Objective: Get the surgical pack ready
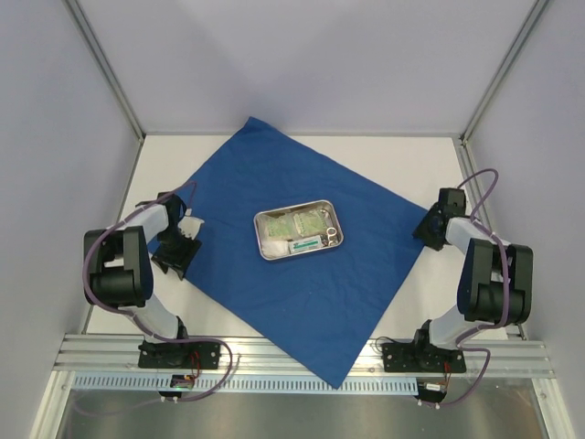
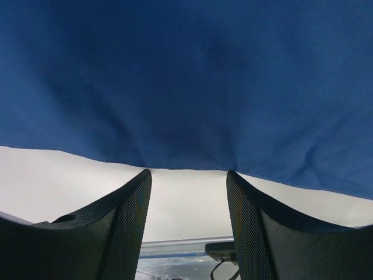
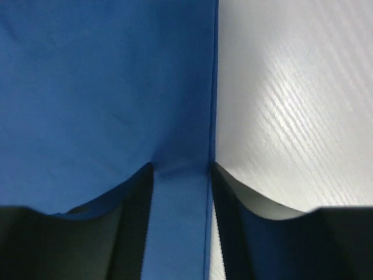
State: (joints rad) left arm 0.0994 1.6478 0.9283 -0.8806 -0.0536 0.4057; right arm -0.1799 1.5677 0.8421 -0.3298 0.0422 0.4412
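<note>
left gripper: the black two-finger left gripper sits at centre left of the overhead view, released; in its wrist view the jaws stand apart at the cloth's edge, with bare table showing between them.
pack: the large royal-blue matte fabric drape lies spread flat, turned diamond-wise across the middle of the frame, one corner hanging past the bottom rail.
right gripper: the black right gripper sits at centre right, also released, its jaws astride the hemmed edge with a strip of cloth between them and nothing pinched.
risk, left: the cloth edge only reaches the fingertips; i judge that a closing pinch may catch too little fabric, or none.
risk, middle: a shallow rectangular steel tray rests on the drape's centre. lifting or folding unevenly could tilt it and spill the small items inside, which are too small to name.
risk, right: the hem lies off-centre in the gap, so the cloth could slip out sideways.
risk, both: a pull from one side alone would likely drag the whole sheet.
materials, left: fingers are curved, dark, mesh-textured.
materials, middle: soft, thin, faintly creased cloth; the tray is shiny, with rounded corners.
materials, right: the smooth white table shows a faint diagonal grain and glare.
</note>
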